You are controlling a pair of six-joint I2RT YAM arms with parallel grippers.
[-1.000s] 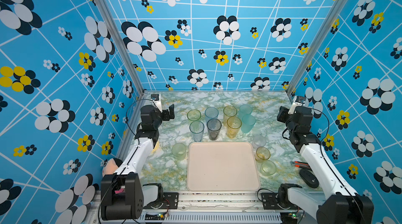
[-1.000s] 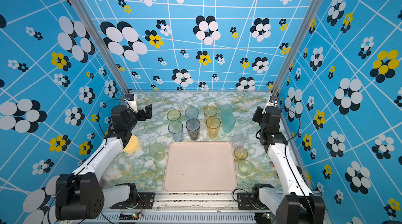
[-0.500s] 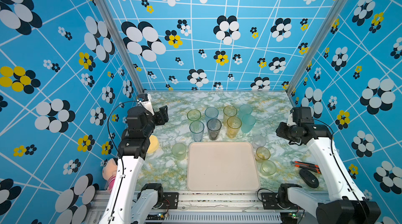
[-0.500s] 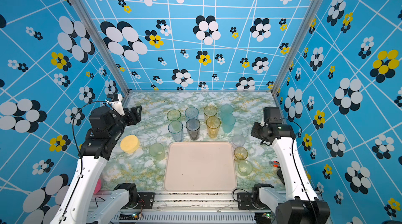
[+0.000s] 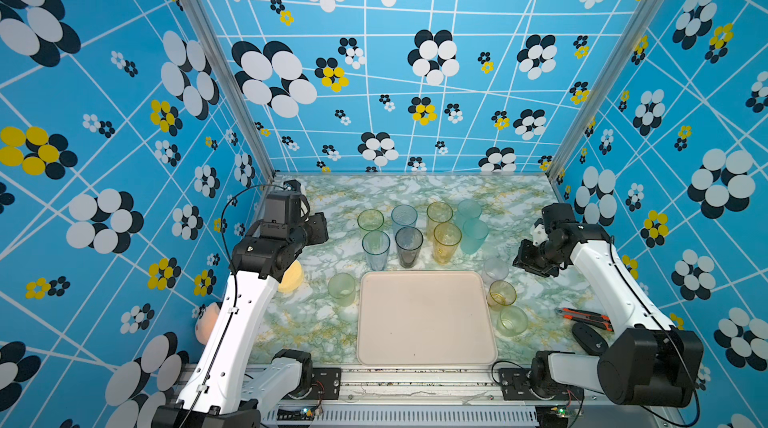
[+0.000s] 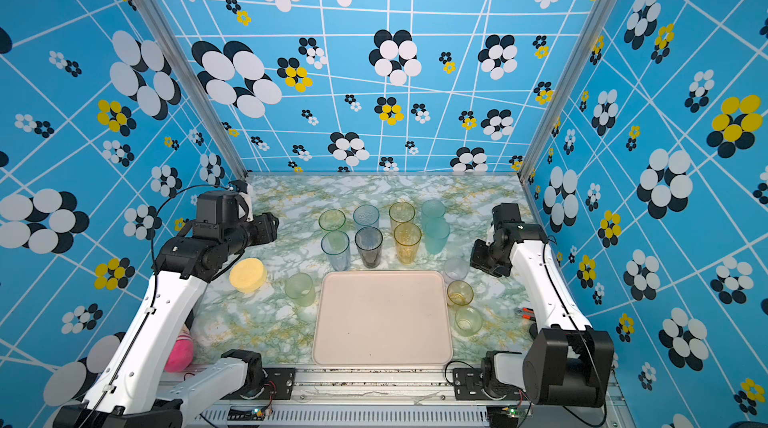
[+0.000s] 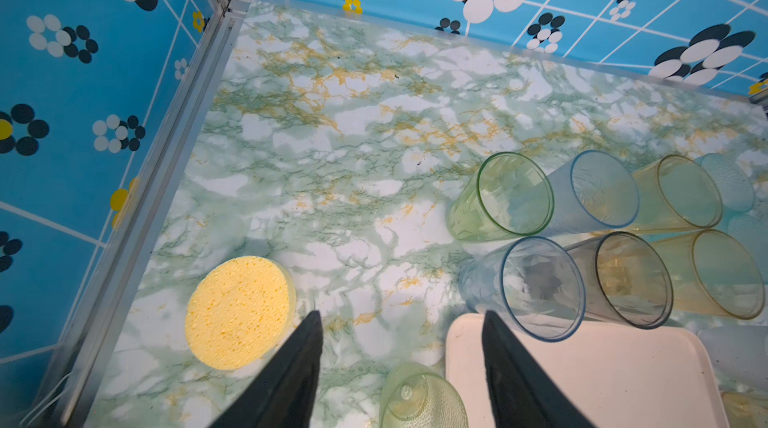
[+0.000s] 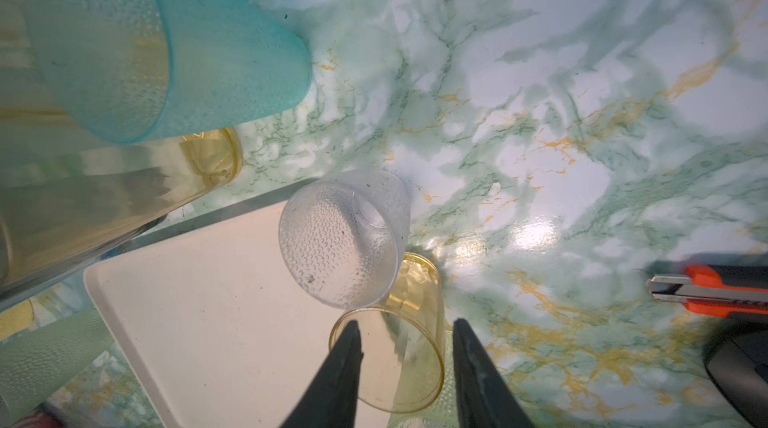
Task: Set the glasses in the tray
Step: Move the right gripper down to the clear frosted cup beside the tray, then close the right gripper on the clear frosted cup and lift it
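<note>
Both empty, left pincer (image 7: 401,316) and right pincer (image 8: 406,323) hover spread; next, right should descend on short amber tumbler (image 8: 397,357) beside bare tray (image 5: 424,318).

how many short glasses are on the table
4. Short green translucent tumbler left of the cream-pink rectangular tray; clear tumbler, amber tumbler and pale green tumbler in a row along its right side.

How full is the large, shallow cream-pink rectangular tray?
Empty: in both top views the cream-pink tray is bare inside, and the translucent glasses stand outside its rim.
</note>
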